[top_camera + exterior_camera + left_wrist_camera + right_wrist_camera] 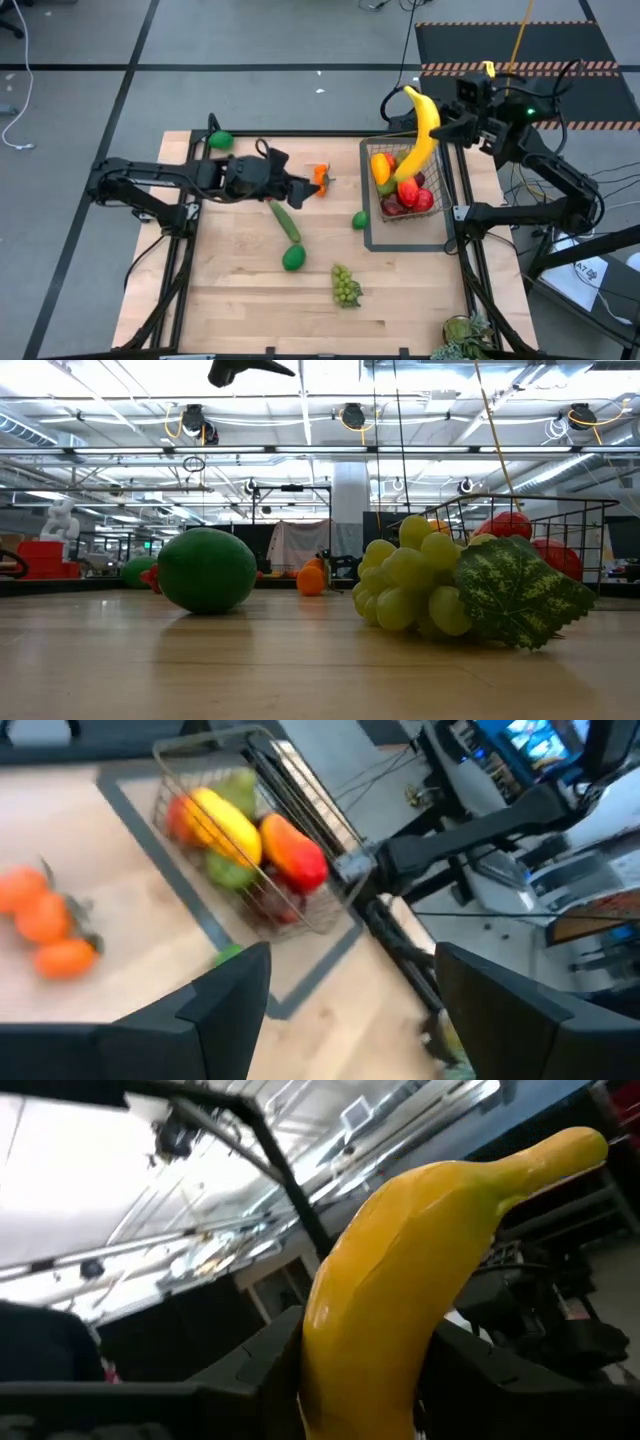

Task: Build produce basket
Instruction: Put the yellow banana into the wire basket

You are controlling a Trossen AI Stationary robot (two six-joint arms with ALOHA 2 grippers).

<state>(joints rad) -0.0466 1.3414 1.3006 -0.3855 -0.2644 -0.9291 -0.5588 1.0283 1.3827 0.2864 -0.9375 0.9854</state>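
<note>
Green plastic grape bunch (415, 585) lies nearest, on the wooden table (240, 290). Right gripper (446, 128) clamps a long yellow banana (420, 135) above the dark wire-mesh basket (450, 195). Left gripper (300, 188) hovers, jaws parted, empty, beside small orange fruits (320, 176).

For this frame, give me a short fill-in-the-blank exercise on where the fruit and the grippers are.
1. The right gripper holds a yellow ____ above the basket.
2. The left gripper, holding nothing, is beside the small ____ fruits on the table.
3. The bunch of green ____ lies on the table, outside the basket.
4. The long green cucumber lies ____ the basket.

Missing words: banana; orange; grapes; outside
</note>
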